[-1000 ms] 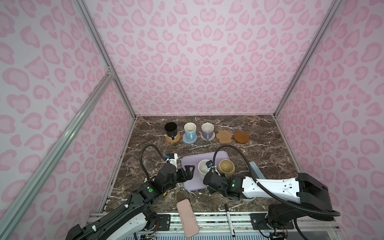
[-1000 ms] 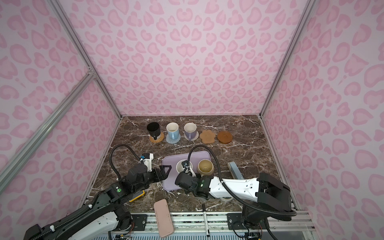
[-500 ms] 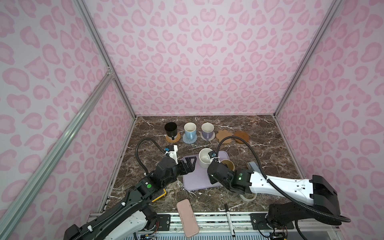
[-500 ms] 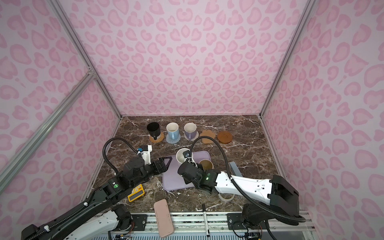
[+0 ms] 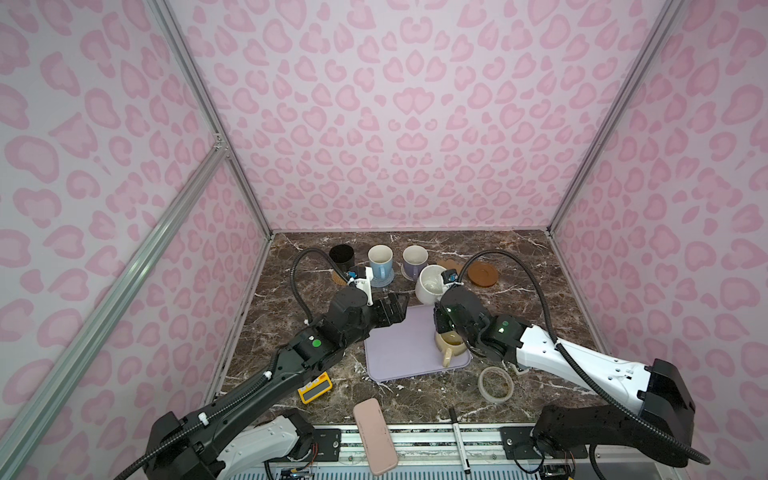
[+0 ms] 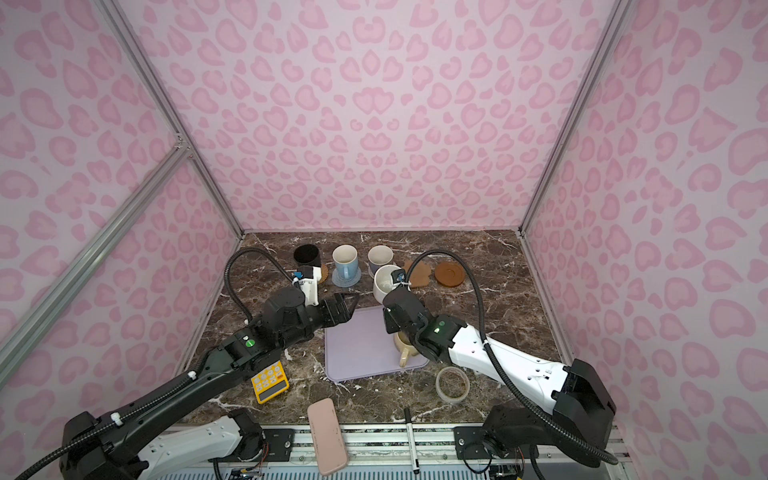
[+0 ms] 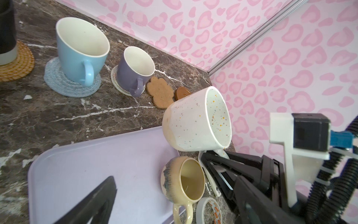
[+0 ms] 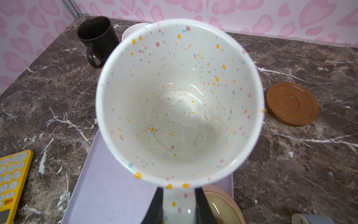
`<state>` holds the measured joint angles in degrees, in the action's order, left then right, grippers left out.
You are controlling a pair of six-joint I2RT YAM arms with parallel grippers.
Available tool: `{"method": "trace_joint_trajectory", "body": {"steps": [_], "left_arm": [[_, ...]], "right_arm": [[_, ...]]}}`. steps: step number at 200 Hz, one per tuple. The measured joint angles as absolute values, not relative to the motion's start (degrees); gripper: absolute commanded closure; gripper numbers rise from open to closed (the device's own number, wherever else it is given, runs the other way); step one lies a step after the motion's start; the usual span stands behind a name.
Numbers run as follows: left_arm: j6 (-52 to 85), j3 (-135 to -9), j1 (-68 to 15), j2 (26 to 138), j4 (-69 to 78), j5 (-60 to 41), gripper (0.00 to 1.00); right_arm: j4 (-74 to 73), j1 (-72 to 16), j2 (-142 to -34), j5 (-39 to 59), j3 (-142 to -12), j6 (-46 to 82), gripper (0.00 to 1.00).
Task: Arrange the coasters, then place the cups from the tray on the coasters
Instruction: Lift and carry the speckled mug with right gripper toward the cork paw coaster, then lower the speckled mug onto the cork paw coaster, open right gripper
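Note:
My right gripper (image 8: 179,209) is shut on the handle of the white speckled cup (image 5: 432,284), which hangs tilted over the far edge of the lavender tray (image 5: 399,349), close to the tan paw coaster (image 5: 451,264). The brown disc coaster (image 5: 482,273) lies bare beside it. A squat beige cup (image 5: 451,343) still stands in the tray. At the back, the black cup (image 5: 341,257), light blue cup (image 5: 380,259) and lavender cup (image 5: 414,259) each stand on a woven coaster. My left gripper (image 5: 401,309) hovers open and empty over the tray's far left corner.
A yellow calculator (image 5: 316,387) lies left of the tray and a translucent tape ring (image 5: 495,384) to its right. A pink oblong case (image 5: 374,434) and a black pen (image 5: 459,438) sit at the front edge. Pink walls close in three sides.
The right gripper has lifted the speckled cup out of the tray and carried it back toward the paw coaster. The left gripper, still open, has moved toward the tray's far left corner.

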<state>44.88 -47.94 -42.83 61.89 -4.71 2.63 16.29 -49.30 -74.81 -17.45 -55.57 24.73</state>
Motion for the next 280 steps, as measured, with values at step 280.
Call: {"method": "trace_joint_trajectory", "body": {"steps": [280], "left_arm": [[38.63, -82.67, -38.74, 101.54, -9.15, -1.98, 0.03]], "right_arm": [[16.49, -23.49, -107.83, -3.4, -77.71, 14.41, 1.0]]}}
